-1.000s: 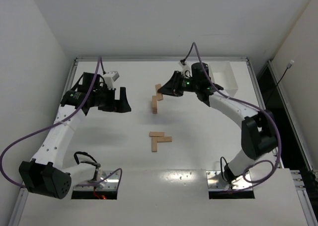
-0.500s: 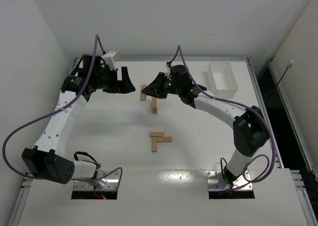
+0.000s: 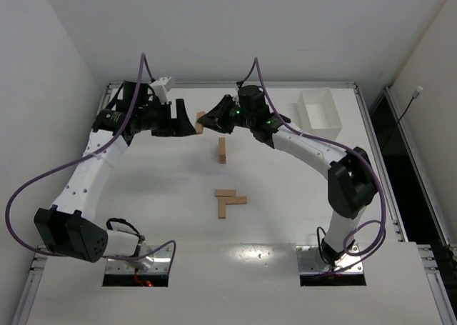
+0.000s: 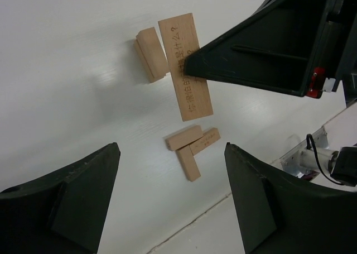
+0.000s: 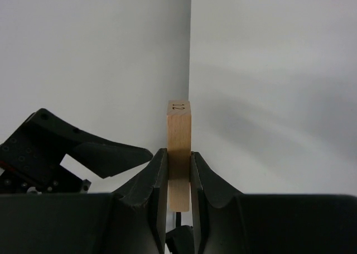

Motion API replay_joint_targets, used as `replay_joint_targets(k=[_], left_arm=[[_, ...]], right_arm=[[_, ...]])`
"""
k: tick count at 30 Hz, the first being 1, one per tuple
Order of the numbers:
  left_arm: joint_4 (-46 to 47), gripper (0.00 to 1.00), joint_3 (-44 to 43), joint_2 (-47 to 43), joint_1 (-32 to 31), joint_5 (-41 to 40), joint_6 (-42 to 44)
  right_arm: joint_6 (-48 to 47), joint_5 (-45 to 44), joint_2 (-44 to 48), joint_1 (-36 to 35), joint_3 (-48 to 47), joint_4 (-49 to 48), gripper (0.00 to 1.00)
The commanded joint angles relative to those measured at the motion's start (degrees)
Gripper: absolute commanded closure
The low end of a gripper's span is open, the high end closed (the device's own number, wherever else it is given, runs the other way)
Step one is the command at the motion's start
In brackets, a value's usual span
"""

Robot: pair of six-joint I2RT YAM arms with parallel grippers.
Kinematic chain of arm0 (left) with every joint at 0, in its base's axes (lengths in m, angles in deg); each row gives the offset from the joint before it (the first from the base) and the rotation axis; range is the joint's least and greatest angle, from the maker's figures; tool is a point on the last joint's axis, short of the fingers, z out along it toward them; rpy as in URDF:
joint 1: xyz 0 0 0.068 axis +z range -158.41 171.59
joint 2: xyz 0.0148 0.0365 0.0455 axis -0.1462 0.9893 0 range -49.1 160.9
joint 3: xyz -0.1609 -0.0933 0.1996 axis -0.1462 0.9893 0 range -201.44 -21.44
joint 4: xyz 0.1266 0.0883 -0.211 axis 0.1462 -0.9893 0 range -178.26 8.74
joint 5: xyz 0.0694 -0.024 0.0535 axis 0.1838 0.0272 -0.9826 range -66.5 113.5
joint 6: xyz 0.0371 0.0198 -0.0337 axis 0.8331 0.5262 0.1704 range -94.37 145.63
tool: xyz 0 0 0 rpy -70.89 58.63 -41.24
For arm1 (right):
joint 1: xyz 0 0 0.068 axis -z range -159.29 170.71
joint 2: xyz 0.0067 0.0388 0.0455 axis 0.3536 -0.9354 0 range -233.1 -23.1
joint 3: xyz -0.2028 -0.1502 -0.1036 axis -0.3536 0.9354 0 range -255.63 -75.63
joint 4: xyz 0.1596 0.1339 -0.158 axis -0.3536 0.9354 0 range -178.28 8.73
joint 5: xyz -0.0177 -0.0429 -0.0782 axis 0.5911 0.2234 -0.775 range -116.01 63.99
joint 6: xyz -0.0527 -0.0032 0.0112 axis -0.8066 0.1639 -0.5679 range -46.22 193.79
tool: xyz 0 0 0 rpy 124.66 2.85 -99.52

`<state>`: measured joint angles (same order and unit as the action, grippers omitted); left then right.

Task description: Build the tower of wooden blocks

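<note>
A white bin [image 3: 318,112] sits at the far right of the surface [image 3: 285,218], well apart from the work. Both arms reach over the far middle, their tips nearly meeting. The right tool [image 3: 208,119] clamps one block [image 3: 201,121] narrowly, its long axis running out past the fingertips. The left tool [image 3: 188,123] gapes wide just beside it. A short stack [image 3: 222,151] stands nearby. Three blocks [image 3: 228,200] lie flat nearer the bases, touching.

Held wood block [image 5: 179,128]: pale plain wood, smooth, matt, faint grain, printed lettering on one face. Jaws of right gripper [image 5: 179,156]: matt black plastic. Table [image 3: 285,211]: white, smooth, faint sheen. Bin [image 3: 321,130]: white plastic.
</note>
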<state>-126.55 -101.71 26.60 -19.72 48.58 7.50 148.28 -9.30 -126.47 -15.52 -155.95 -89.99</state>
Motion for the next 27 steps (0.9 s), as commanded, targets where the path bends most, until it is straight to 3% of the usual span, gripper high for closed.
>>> replay_joint_targets(k=[1,12,16,20,27], left_arm=[[2.1,0.28,0.4,0.7,-0.6,1.1,-0.2],[2.6,0.33,-0.7,1.8,-1.8,0.6,0.3],[2.6,0.4,-1.3,2.4,-1.8,0.6,0.3],[2.6,0.54,-0.8,3.0,-1.8,0.0,-0.2],[2.6,0.57,-0.2,3.0,-1.8,-1.3,-0.2]], right_arm=[[1.5,-0.2,-0.2,-1.6,-3.2,-3.5,1.0],[2.1,0.9,-1.2,-3.9,-4.9,-5.4,1.0],[2.1,1.4,-1.2,-3.9,-4.9,-6.0,1.0],[1.5,1.4,-1.2,-3.9,-5.4,-3.6,1.0],[0.4,0.8,-0.7,-3.9,-5.4,-1.7,1.0]])
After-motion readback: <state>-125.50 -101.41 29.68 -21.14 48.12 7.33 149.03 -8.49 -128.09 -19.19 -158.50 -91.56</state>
